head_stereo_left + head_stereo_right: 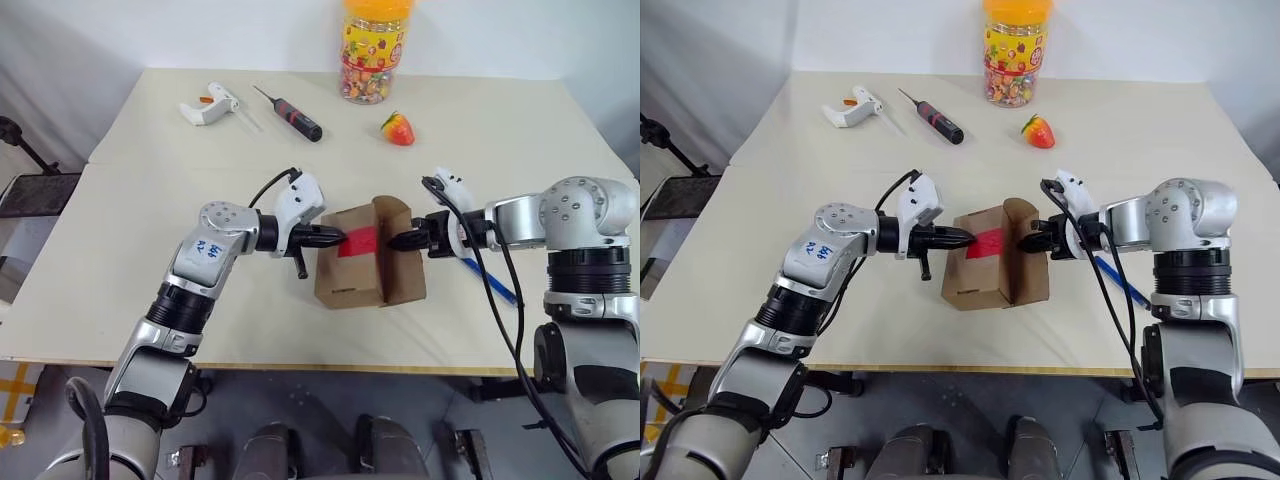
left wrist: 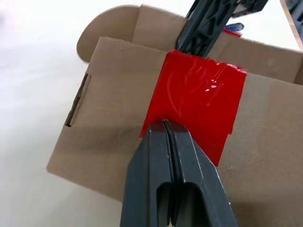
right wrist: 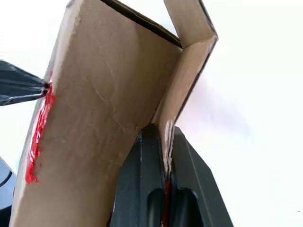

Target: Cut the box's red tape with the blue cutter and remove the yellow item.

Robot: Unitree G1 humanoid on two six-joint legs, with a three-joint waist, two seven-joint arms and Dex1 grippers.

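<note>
Two grippers meet at the small brown cardboard box (image 1: 365, 268) mid-bench (image 1: 150, 200). Left wrist view: left gripper (image 2: 164, 124) jaws closed, tip on the red tape (image 2: 199, 101). Right wrist view: right gripper (image 3: 165, 130) jaws clamp the raised cardboard lid flap (image 3: 184, 94).

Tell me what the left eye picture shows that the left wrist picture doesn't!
The left eye view alone shows the candy jar, strawberry toy, screwdriver, and glue gun. The left wrist view alone shows, up close, the shiny wrinkles in the red tape and a slot in the cardboard. Both share the box, the tape, and the shut left tool pressed against the tape.
</note>
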